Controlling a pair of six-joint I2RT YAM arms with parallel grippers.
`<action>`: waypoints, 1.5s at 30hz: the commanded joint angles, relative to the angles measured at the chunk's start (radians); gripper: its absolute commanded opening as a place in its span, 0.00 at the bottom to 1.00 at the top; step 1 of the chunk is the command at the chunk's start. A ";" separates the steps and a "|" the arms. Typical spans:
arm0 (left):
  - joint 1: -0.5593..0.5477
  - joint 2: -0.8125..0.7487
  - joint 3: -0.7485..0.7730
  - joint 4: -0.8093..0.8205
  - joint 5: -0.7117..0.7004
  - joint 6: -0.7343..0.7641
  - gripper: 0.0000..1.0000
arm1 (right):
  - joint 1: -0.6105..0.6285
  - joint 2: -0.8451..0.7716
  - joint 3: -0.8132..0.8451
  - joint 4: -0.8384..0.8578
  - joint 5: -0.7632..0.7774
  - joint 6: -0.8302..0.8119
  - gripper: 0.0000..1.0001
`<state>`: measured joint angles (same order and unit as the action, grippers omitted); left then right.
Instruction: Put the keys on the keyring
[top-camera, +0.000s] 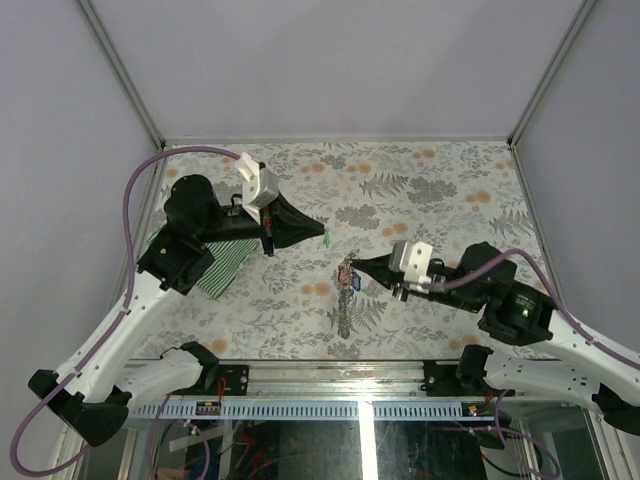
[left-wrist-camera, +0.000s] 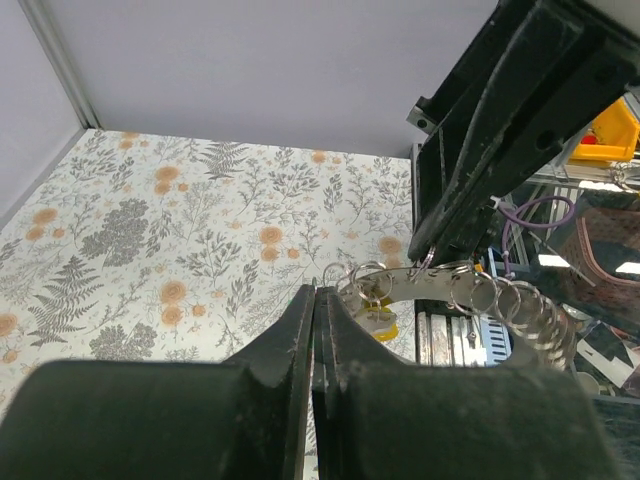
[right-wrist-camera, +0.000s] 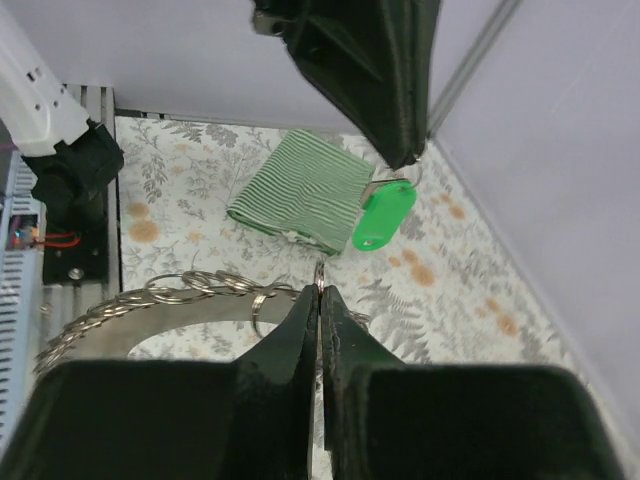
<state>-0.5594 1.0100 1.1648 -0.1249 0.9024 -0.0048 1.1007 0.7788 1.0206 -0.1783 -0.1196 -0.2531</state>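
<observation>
**Right gripper (right-wrist-camera: 318, 300) steadies keyring (right-wrist-camera: 190, 288) for threading**

Bottom centre, its fingers are clamped on the keyring, whose chain trails to lower left. Upper centre, the left gripper (right-wrist-camera: 404, 160) pinches a green key (right-wrist-camera: 383, 215) just beyond, probably lining it up for threading.

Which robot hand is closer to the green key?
Left. The left gripper pinches the green key at its tip; the right gripper is a little apart, shut on the keyring.
</observation>
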 joint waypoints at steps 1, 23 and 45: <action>-0.001 -0.024 0.015 0.062 0.005 0.009 0.00 | 0.007 -0.089 -0.125 0.298 -0.128 -0.323 0.01; 0.000 -0.007 0.030 0.061 0.072 0.038 0.00 | 0.007 -0.130 -0.283 0.521 -0.151 -0.821 0.01; -0.001 -0.006 0.029 0.088 0.104 0.010 0.00 | 0.007 -0.015 -0.012 0.271 -0.018 -0.217 0.02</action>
<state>-0.5594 1.0058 1.1786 -0.1139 0.9890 0.0261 1.1027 0.7410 0.8516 0.1322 -0.2234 -0.7803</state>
